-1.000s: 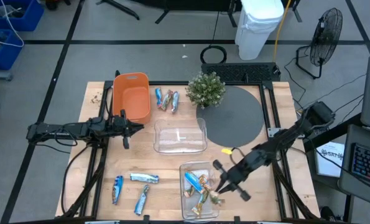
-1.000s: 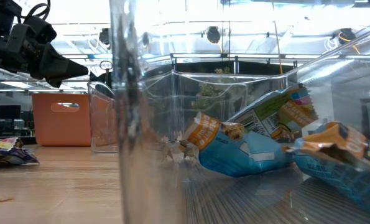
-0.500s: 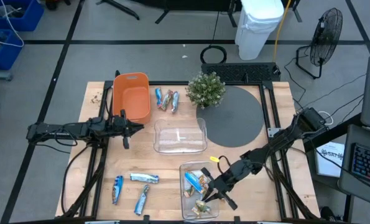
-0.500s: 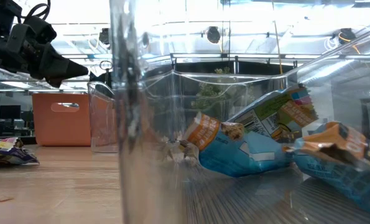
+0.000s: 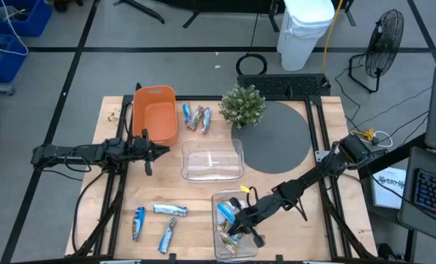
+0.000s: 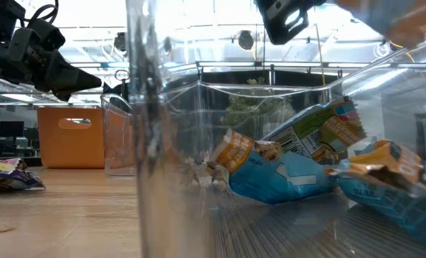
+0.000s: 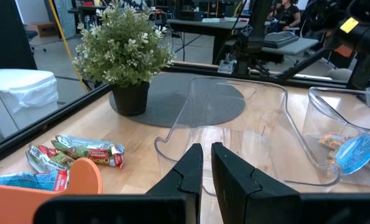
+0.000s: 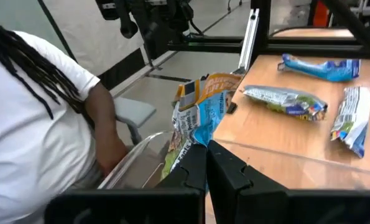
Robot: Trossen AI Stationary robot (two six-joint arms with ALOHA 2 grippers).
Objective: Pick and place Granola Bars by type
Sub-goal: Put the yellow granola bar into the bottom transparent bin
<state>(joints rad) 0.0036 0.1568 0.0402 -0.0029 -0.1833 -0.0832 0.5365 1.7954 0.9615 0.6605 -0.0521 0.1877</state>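
My right gripper [image 5: 231, 229] hangs over the near clear bin [image 5: 219, 249], shut on a blue-and-orange granola bar [image 8: 200, 112]. Several bars [image 6: 298, 168] lie inside that bin. Three blue-and-silver bars [image 5: 159, 220] rest flat on the table at the near left, and a few more [image 5: 196, 117] lie beside the orange bin [image 5: 155, 114]. A second clear bin [image 5: 212, 163] stands at mid-table. My left gripper [image 5: 150, 152] waits at the table's left, level, shut, with nothing between its fingers [image 7: 191, 163]. My right gripper pinches one end of the bar's wrapper [image 8: 194, 144] between its two fingers. The fingers come nearly level from the table's right. The rest of the bar sticks out beyond the fingertips, lifted clear above the bin.
A potted plant [image 5: 243, 105] and a dark round mat [image 5: 276, 136] sit at the far right. A person in a white shirt [image 8: 41, 124] is beyond the table's near edge. Bare wood lies between the near-left bars and the near clear bin.
My right gripper has gone toward the table's left edge and down with the bar, from beside the near clear bin's right wall to over its middle, staying shut. The bar has stayed lifted clear.
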